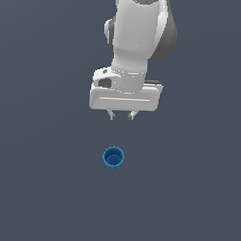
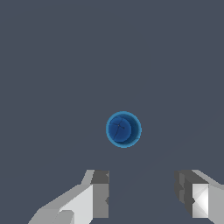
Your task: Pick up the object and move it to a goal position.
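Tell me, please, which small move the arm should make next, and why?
Probably shift the end effector over the blue cup, then descend. The fingers are apart and hold nothing, and in the wrist view the cup lies ahead of the gap, not between them.

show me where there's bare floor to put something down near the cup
Nearly everywhere: the grey surface is bare on both sides of the blue cup and in front of it. The only occupied spot is the cup itself. The open gripper hangs above the strip behind the cup, so passing there is tighter.
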### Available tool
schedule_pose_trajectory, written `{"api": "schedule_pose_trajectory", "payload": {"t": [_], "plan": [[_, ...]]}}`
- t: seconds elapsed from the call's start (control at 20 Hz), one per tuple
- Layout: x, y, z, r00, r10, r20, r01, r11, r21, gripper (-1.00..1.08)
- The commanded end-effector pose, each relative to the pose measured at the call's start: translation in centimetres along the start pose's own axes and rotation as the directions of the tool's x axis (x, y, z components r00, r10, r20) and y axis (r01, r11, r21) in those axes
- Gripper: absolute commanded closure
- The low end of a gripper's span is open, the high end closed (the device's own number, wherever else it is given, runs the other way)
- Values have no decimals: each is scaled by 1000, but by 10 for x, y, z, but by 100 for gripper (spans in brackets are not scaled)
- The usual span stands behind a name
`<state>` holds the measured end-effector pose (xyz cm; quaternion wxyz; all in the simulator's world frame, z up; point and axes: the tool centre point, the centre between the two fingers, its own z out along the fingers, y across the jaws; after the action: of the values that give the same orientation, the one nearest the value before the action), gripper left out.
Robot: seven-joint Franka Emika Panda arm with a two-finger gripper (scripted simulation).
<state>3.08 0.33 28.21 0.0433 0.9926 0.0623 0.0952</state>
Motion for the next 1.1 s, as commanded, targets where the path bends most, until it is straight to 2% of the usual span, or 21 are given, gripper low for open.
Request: {"api": "schedule_pose_trajectory", "payload": {"t": [0.0, 0.2, 0.45, 0.75, 1.05], "plan": [[10, 6, -32, 998, -32, -56, 30, 999, -31, -20], [26, 16, -97, 983, -93, -161, 80, 993, -88, -20], [36, 33, -185, 941, -169, -295, 126, 979, -160, -20], [32, 61, -282, 869, -238, -434, 152, 963, -224, -20], [15, 100, -358, 787, -280, -549, 157, 953, -260, -20]]}}
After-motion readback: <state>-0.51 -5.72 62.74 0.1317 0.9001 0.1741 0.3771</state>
